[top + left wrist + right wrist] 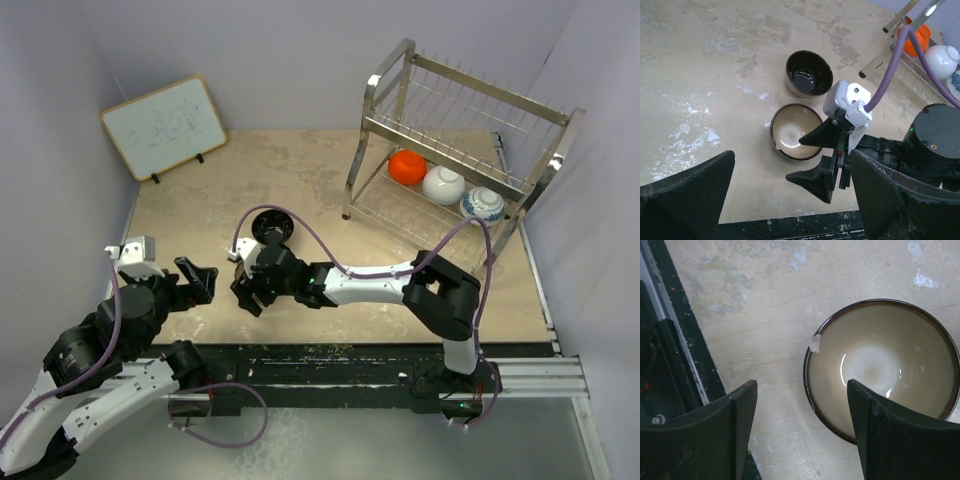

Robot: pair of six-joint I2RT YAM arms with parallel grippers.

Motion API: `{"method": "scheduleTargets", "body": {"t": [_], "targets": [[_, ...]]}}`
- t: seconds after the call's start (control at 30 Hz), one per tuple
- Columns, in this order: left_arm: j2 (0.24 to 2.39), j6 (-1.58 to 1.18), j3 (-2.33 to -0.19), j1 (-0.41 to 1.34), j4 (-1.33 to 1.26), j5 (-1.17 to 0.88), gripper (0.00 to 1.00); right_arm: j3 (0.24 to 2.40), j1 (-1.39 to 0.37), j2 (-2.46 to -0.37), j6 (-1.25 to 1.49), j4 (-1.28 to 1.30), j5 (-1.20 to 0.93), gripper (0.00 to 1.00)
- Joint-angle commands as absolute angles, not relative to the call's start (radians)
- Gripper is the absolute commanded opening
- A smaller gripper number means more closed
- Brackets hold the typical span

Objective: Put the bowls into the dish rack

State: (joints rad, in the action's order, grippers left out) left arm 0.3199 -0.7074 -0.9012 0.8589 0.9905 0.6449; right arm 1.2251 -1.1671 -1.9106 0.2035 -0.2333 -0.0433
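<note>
A tan-brown bowl [885,367] with a pale inside sits upright on the table, also seen in the left wrist view [792,131]. My right gripper [802,425] is open above its near rim, with one finger over the inside and the other over the table outside. In the top view the right gripper [248,292] hides this bowl. A glossy black bowl [272,224] stands just beyond it. The silver dish rack [460,150] holds an orange bowl [407,166], a white bowl [443,185] and a blue-and-white bowl [482,204] on its lower tier. My left gripper [195,280] hangs open and holds nothing, left of the right gripper.
A wood-framed whiteboard [165,127] leans against the far left wall. The black rail [350,360] runs along the table's near edge, close to both grippers. Purple cables loop over the right arm [370,280].
</note>
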Motion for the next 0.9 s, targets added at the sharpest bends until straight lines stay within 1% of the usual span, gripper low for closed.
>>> {"method": "scheduleTargets", "body": {"t": [0.0, 0.2, 0.37, 0.47, 0.57, 0.73, 0.87], "targets": [[0.309, -0.725, -0.914, 0.864, 0.985, 0.668, 0.99, 1.286, -1.155, -1.916, 0.17, -0.217, -0.039, 0.74], [0.31, -0.72, -0.913, 0.864, 0.982, 0.665, 0.99, 1.301, -1.156, -1.954, 0.108, -0.183, 0.008, 0.73], [0.31, -0.721, -0.913, 0.864, 0.982, 0.663, 0.99, 1.302, -1.156, -1.944, 0.08, -0.164, 0.027, 0.73], [0.31, -0.72, -0.913, 0.863, 0.982, 0.664, 0.99, 1.272, -1.156, -1.9, 0.078, -0.193, 0.006, 0.74], [0.316, -0.719, -0.912, 0.863, 0.98, 0.662, 0.99, 1.212, -1.156, -1.826, 0.102, -0.278, 0.022, 0.75], [0.324, -0.718, -0.912, 0.864, 0.98, 0.661, 0.99, 1.202, -1.146, -1.761, 0.126, -0.283, 0.154, 0.78], [0.323, -0.718, -0.913, 0.863, 0.98, 0.66, 0.99, 1.232, -1.1, -1.772, 0.191, -0.229, 0.278, 0.78]]}}
